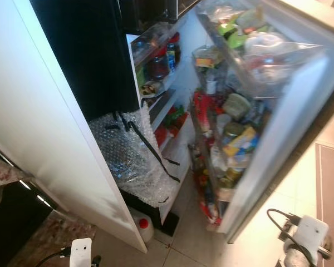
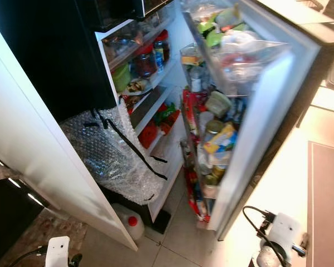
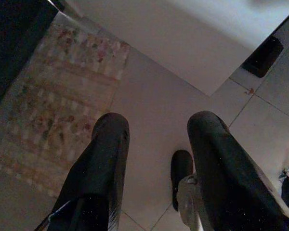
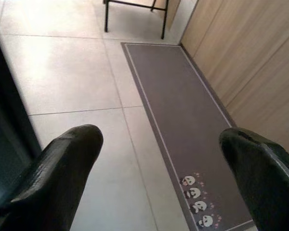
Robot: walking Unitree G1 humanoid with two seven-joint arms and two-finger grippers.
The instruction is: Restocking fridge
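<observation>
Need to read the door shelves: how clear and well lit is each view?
Eye views: soft blur, fridge door edge glaring, door shelves readable except small labels, cabinet side black. Left wrist view: dim, shaded floor. Right wrist view: bright, mat sharp.

Soft blur (left wrist dim)
</observation>
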